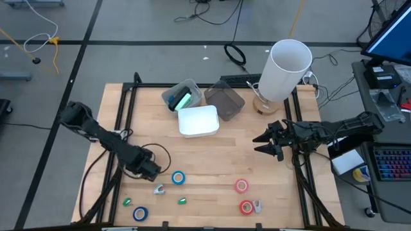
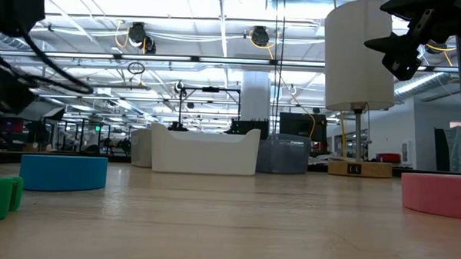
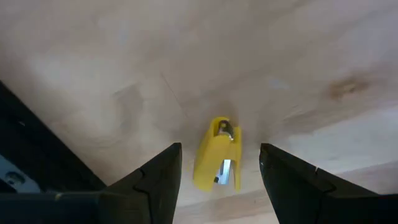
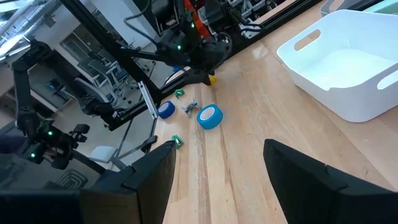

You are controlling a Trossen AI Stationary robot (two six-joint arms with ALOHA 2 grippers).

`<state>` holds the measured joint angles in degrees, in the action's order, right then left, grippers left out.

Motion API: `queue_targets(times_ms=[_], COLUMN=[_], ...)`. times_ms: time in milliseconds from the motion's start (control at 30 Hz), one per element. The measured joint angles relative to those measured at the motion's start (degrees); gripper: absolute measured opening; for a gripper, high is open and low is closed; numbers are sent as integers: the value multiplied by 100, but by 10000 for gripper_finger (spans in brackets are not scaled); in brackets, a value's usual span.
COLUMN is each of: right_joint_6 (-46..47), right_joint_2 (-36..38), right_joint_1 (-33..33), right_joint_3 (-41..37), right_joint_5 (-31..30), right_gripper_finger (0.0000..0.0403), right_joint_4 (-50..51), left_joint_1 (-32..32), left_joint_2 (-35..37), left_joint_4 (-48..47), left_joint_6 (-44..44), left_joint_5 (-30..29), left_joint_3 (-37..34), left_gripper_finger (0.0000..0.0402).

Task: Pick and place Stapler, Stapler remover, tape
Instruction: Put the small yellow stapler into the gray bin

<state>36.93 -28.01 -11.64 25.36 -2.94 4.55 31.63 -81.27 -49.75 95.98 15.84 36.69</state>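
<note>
— Where's the left gripper [image 1: 156, 169]?
— Seven o'clock, spread around a small yellow piece [image 3: 217, 154], maybe a staple remover. Blue tape [image 1: 178, 178] just beside.
— The right gripper [image 1: 264, 144]?
— Three o'clock, gaping, empty.

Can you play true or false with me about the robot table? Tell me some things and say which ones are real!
1. The left gripper is open with a small yellow thing between its fingers. True.
2. The white bin is full of tape rolls. False: it looks empty in the right wrist view.
3. Two blue tape rolls and two red/pink tape rolls lie on the wooden table. True.
4. The right gripper is holding a red roll. False: it is open, holds nothing and hangs above the table.
5. The tall white cylinder lies flat on the table. False: it stands upright on a wooden base.
</note>
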Motion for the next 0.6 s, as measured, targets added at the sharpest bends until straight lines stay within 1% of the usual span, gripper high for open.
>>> queue_targets(times_ms=[167, 300, 367, 600], right_joint_6=[8, 24, 32, -2], right_joint_2=[-2, -2, -1, 0], right_joint_1=[0, 0, 0, 0], right_joint_3=[0, 0, 0, 0], right_joint_5=[2, 2, 2, 0], right_gripper_finger=[238, 239, 240, 239], right_joint_4=[-1, 0, -1, 0], left_joint_1=[-7, -9, -22, -21], left_joint_2=[-446, -522, -495, -479], left_joint_4=[97, 272, 342, 511], left_joint_6=[-227, -330, -259, -229], left_joint_5=[279, 305, 299, 253], left_joint_3=[35, 26, 18, 15], left_gripper_finger=[216, 209, 191, 92])
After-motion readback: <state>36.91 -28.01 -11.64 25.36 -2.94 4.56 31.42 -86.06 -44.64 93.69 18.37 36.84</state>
